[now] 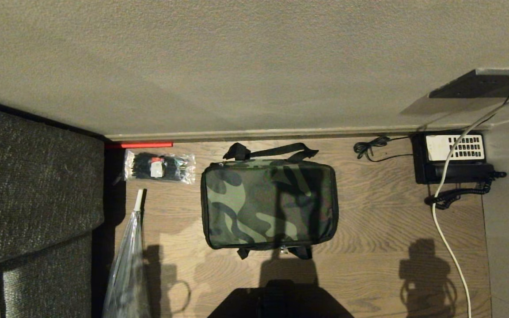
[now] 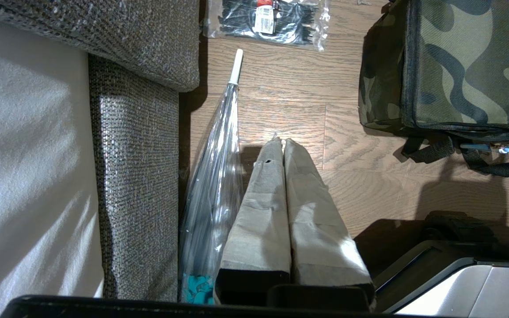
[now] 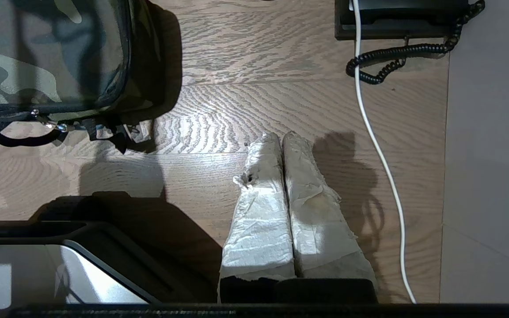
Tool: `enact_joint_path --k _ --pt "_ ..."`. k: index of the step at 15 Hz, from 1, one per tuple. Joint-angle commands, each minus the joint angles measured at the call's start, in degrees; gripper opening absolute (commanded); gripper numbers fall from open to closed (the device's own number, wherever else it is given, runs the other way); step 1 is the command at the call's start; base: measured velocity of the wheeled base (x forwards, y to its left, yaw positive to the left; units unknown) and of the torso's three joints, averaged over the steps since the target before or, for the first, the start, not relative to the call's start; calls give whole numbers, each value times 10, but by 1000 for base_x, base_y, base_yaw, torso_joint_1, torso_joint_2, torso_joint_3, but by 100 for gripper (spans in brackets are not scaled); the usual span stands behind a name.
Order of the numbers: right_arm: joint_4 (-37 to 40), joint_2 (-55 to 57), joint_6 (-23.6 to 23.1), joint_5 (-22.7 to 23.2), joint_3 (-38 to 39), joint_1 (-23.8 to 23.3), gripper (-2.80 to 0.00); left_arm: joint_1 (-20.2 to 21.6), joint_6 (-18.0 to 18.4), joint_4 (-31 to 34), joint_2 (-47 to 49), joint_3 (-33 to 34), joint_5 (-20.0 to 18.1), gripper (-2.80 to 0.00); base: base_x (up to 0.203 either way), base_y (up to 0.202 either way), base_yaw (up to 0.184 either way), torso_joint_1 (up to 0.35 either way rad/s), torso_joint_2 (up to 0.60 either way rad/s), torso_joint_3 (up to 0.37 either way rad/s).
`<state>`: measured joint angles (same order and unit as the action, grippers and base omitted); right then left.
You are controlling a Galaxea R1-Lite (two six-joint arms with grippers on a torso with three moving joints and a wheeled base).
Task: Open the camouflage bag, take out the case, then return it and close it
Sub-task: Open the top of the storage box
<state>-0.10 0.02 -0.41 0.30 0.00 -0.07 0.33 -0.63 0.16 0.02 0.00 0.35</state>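
The camouflage bag (image 1: 268,204) lies flat and zipped shut on the wooden floor in the middle of the head view, black strap handles at its far and near edges. Its corner also shows in the left wrist view (image 2: 457,66) and the right wrist view (image 3: 47,57). The case is hidden. Neither arm shows in the head view. My left gripper (image 2: 279,140) hangs above the floor to the bag's left, shut with nothing held, its taped fingers pressed together. My right gripper (image 3: 279,135) hangs to the bag's right, shut and empty too.
A grey sofa (image 1: 29,190) fills the left side. A clear folded umbrella (image 1: 128,260) and a clear packet of black ties (image 1: 159,167) lie between sofa and bag. A black telephone (image 1: 453,157) with coiled cord and a white cable (image 1: 451,251) sit right, by the wall.
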Motion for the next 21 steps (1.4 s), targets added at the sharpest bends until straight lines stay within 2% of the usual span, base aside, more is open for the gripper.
enact_joint_path --k 1,9,21 --pt "-1 -3 0 0 -1 0 -280 0 -2 0 -1 2 1 -280 0 0 0 0 0 0" --pt "0 -3 0 0 0 0 -280 0 1 2 -1 2 0 -280 0 0 0 2 2 136" --pt "0 -3 0 0 0 1 -280 0 5 2 -1 1 0 -280 0 0 0 1 0 -10"
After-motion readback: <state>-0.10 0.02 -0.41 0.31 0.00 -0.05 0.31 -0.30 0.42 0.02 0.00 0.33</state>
